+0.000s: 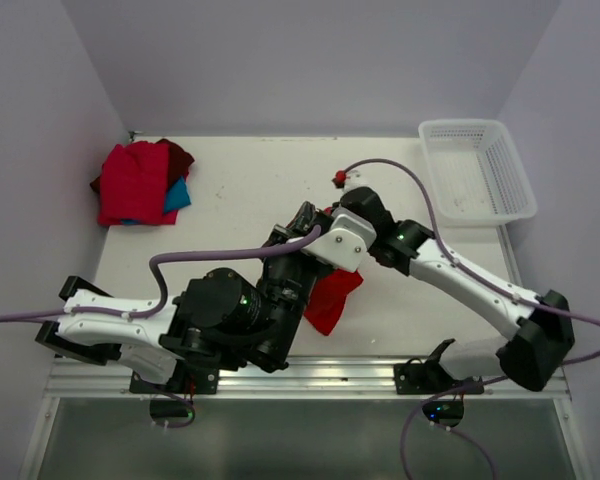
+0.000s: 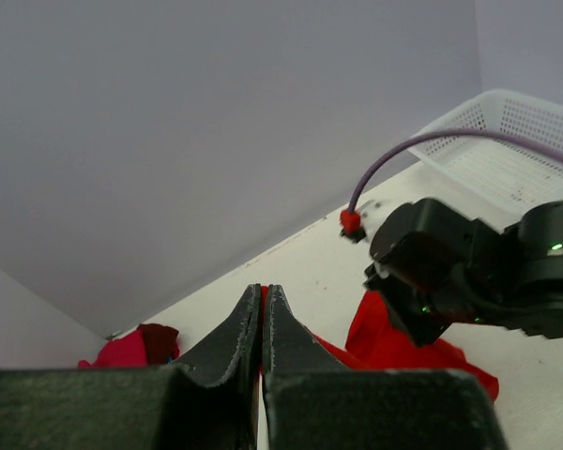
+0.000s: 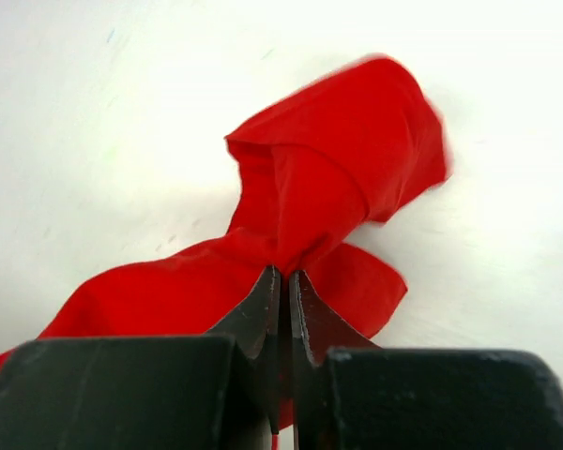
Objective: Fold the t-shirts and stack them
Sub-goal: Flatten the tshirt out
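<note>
At the centre of the table (image 1: 230, 200), just beyond the arm bases, both grippers meet over the crumpled red shirt (image 3: 338, 169).

1. Right gripper (image 3: 286, 286): fingers pressed together and clamped on a fold of the red shirt. The cloth bunches into a twisted roll past the fingertips and spreads out to the left beneath them.
2. Left gripper (image 2: 263, 305): fingers pressed together. A thin red sliver shows between the tips, apparently an edge of the same shirt. The rest of the cloth lies just to its right, under the right arm.

Farther back, at the far left corner, the folded shirts sit in one pile: a folded red shirt (image 1: 135, 185) on top, a maroon shirt (image 1: 180, 155) and a teal shirt (image 1: 177, 192) showing at its right edge.

At the far right corner stands a white mesh basket (image 1: 477, 170), well apart from the pile.
</note>
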`<state>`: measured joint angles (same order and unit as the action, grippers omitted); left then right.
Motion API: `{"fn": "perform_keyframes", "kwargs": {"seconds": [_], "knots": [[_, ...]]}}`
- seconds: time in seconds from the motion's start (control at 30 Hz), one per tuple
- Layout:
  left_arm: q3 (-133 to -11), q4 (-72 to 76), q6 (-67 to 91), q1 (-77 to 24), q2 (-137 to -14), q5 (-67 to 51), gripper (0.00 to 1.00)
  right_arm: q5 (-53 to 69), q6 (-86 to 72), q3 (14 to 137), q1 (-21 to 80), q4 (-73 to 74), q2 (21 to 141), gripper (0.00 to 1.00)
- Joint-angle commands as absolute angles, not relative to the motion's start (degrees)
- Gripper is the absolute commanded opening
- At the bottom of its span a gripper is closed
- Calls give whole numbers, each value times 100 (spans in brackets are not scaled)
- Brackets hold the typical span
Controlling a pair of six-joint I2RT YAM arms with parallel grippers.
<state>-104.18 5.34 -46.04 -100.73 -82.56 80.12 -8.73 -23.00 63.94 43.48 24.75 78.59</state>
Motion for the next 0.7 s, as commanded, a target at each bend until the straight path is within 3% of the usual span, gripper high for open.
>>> {"fn": "perform_keyframes", "kwargs": {"seconds": [0.0,0.2,0.47,0.57,0.67], "knots": [[-10153,993,-4579,-10134,-7902,8121,0,-3364,-2505,6460,4333,3181,6813,0],[-9502,1626,-4808,-10134,-7515,8252,0,-4699,-2715,6714,4342,4191,6118,0],[-8317,2715,-5607,-9810,-7120,8692,0,-5528,-3182,6671,4333,4904,5617,0],[-7920,2699,-5066,-9327,-6681,8684,0,-5572,-3146,6759,4342,5027,5599,0],[-7882,1446,-3568,-8764,-6241,8247,0,-5625,-3146,6750,4342,5054,5546,0]]}}
